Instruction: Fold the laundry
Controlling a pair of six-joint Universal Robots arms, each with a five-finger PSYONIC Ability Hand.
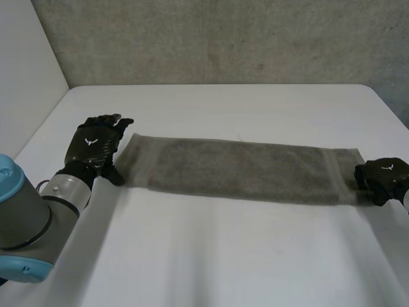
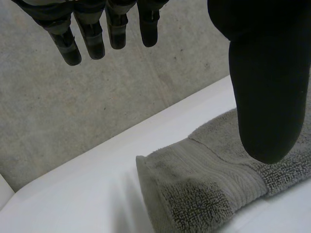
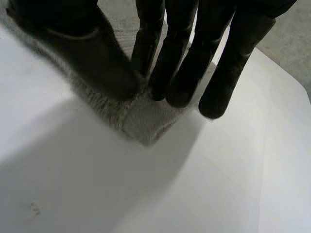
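A grey towel (image 1: 243, 169) lies folded into a long strip across the white table (image 1: 217, 256). My left hand (image 1: 96, 144) hovers at its left end, open, with the fingers (image 2: 92, 34) straight and off the cloth. The thumb (image 2: 262, 73) hangs just over the towel's (image 2: 204, 184) left end corner. My right hand (image 1: 383, 176) is at the right end. There its thumb and fingers (image 3: 194, 48) come together on the towel's (image 3: 141, 121) near right corner and pinch it.
A rough grey wall (image 1: 223, 38) rises behind the table's far edge. A pale wall panel (image 1: 25, 57) stands at the left. Bare white tabletop spreads in front of the towel and behind it.
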